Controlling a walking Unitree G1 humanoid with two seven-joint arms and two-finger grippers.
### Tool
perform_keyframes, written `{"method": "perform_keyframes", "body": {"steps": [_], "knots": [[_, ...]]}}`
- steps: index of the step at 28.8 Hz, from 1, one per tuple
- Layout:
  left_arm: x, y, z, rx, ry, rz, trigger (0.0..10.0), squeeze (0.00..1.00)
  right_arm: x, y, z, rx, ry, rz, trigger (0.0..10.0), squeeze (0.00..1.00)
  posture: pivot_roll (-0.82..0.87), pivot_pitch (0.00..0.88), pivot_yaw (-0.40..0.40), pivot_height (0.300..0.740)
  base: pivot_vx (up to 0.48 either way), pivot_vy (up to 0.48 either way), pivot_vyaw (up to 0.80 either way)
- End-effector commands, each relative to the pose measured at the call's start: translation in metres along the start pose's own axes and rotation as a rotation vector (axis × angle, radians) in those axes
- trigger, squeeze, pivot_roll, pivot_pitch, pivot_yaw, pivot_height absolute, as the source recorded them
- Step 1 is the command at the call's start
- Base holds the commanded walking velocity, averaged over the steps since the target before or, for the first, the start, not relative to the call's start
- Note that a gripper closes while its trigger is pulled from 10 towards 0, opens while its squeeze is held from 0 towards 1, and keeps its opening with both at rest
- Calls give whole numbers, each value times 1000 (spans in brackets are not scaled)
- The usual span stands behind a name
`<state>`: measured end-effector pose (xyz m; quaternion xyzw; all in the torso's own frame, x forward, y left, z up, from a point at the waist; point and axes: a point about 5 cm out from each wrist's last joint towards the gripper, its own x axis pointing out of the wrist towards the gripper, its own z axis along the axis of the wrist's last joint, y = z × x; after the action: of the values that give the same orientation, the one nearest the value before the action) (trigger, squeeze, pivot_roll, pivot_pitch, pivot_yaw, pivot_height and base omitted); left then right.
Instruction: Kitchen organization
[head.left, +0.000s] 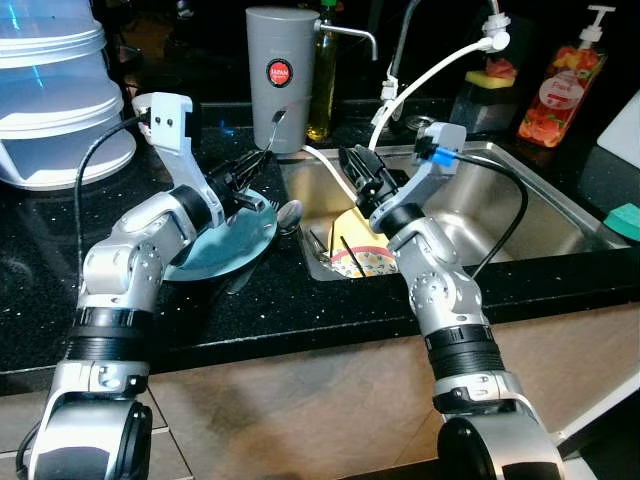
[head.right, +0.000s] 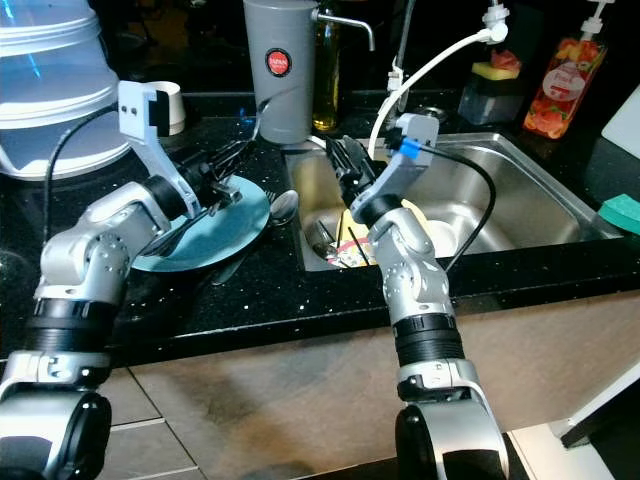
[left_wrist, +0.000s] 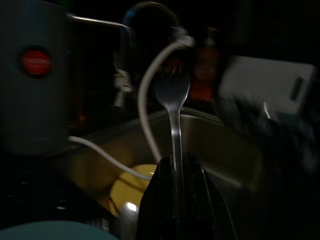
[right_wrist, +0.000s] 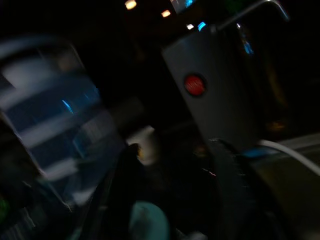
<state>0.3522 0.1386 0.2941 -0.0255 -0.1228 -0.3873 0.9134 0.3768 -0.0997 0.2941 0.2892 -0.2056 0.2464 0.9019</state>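
The plate (head.left: 225, 245) lies on the table (head.left: 260, 300), left of the sink (head.left: 540, 215), with a spoon (head.left: 289, 214) at its right edge. Behind them stands a canister (head.left: 280, 80); stacked containers (head.left: 55, 90) sit far left. Dishes (head.left: 355, 255) lie in the sink; a soap bottle (head.left: 565, 85) stands behind it.

A black speckled table (head.left: 300, 300) is seen in dim light, with a steel sink (head.left: 520, 215) set in at 2 o'clock and tan cabinet fronts (head.left: 320, 420) below.
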Motion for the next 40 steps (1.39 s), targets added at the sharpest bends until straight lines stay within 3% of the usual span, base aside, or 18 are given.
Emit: {"method": "perform_keyframes", "body": {"steps": [1, 2, 6, 7, 11, 22, 23, 24, 25, 40], "knots": [[-2, -2, -6, 40, 39, -12, 0, 0, 3, 5, 7, 48, -23, 9, 10000, 1000, 95, 73, -4, 740, 0, 0, 0], [-3, -5, -8, 45, 46, -17, 0, 0, 3, 7, 5, 89, 3, 10, 10000, 1000, 95, 73, -4, 740, 0, 0, 0], [-2, -7, -9, 44, 38, -25, 0, 0, 3, 8, -2, 101, 51, 13, 10000, 1000, 87, 64, -1, 740, 0, 0, 0], [0, -12, -9, 43, 38, -43, 0, 0, 2, 11, -9, 137, 98, 15, 10000, 0, 88, 59, -3, 740, 0, 0, 0], [-1, -17, -11, 46, 40, -60, 0, 0, 0, 19, -17, 219, 160, 40, 10000, 0, 86, 56, -3, 740, 0, 0, 0], [1, -26, -18, 123, 82, -107, 0, 0, -6, 38, -32, 208, 307, 125, 10000, 0, 86, 49, 0, 740, 0, 0, 0], [1, -27, -18, 132, 85, -109, 0, 0, -6, 37, -32, 210, 312, 119, 5412, 0, 87, 50, 0, 740, 0, 0, 0], [1, -27, -18, 138, 87, -108, 0, 0, -6, 37, -32, 213, 312, 109, 1882, 0, 87, 51, 0, 740, 0, 0, 0], [1, -26, -18, 143, 88, -106, 0, 0, -6, 36, -32, 215, 316, 103, 0, 0, 87, 51, 0, 740, 0, 0, 0], [0, -19, -18, 192, 103, -64, 0, 0, -7, 26, -25, 209, 292, 43, 0, 0, 91, 58, 1, 740, 0, 0, 0]]}}
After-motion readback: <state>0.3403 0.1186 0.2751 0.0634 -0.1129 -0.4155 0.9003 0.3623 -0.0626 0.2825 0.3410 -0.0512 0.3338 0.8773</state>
